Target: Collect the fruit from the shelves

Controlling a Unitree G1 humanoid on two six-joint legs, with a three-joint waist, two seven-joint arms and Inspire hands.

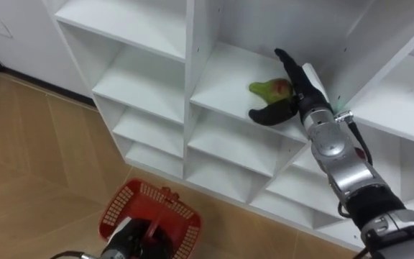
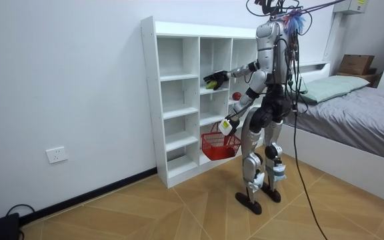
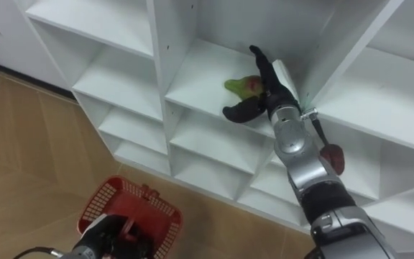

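Green-red fruit [image 1: 270,88] sits on the closet shelf [image 1: 218,83]. The right hand [image 1: 300,92] is spread wide about it, fingers straight on one side and thumb on the other, nothing gripped yet. Close off-centre and it could roll deeper, or squirt off the shelf edge! The left hand [image 1: 129,243] clutches the red basket [image 1: 160,208], hanging low, so a loose grip risks a drop on the way down.

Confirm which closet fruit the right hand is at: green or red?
The green fruit with a reddish patch: the open right hand brackets it, fingers above and thumb below. The dark red fruit sits lower, in the next column, apart from the hand.
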